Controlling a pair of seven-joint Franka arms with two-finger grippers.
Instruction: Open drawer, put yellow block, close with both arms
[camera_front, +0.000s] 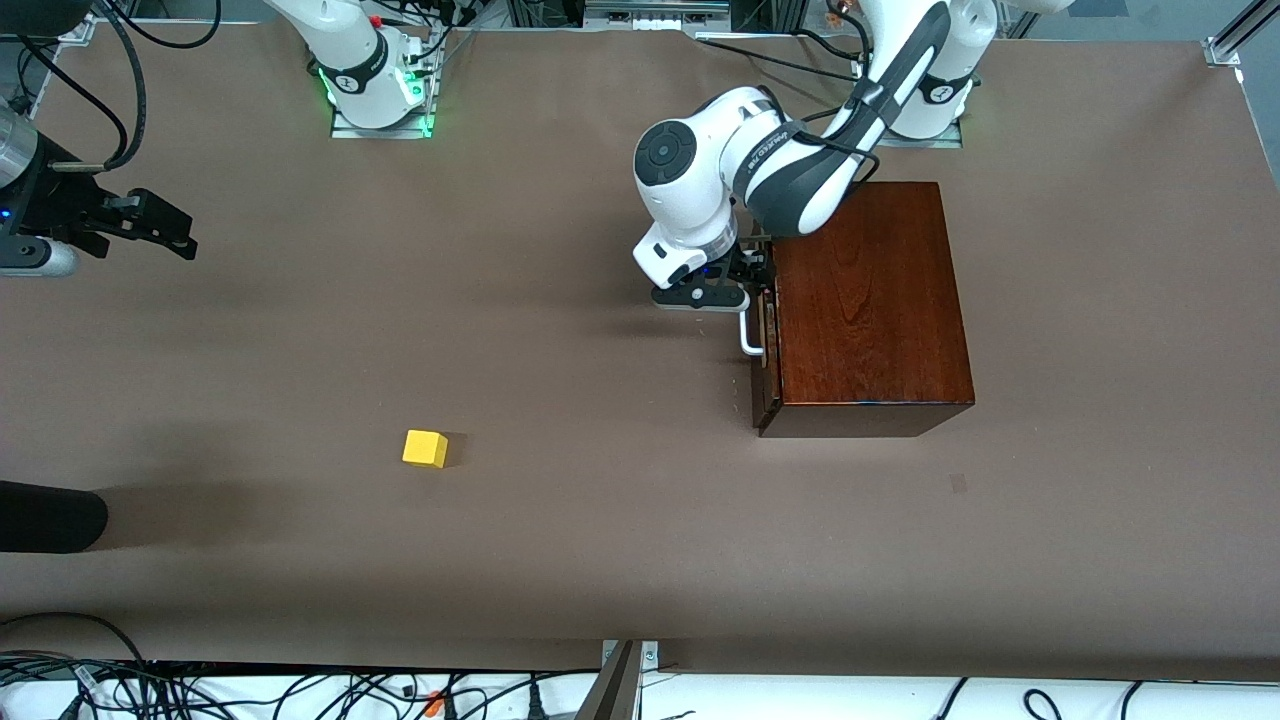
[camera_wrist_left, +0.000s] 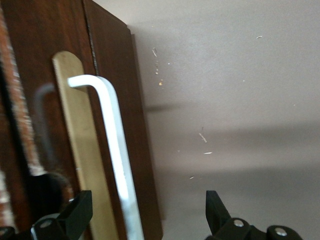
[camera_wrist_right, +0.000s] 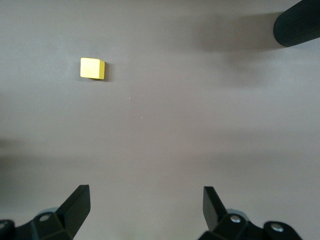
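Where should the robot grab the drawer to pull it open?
Grab the white handle on the drawer front, probably at the bar's middle. It stands off the front, so fingers fit around it. The left gripper is open, straddling the bar; the right gripper waits above the table.

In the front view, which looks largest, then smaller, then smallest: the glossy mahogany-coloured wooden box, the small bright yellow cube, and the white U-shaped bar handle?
1. Glossy mahogany-coloured wooden box, by far the largest.
2. Small bright yellow cube.
3. White U-shaped bar handle: partly hidden by the left gripper, so second and third are unsure.
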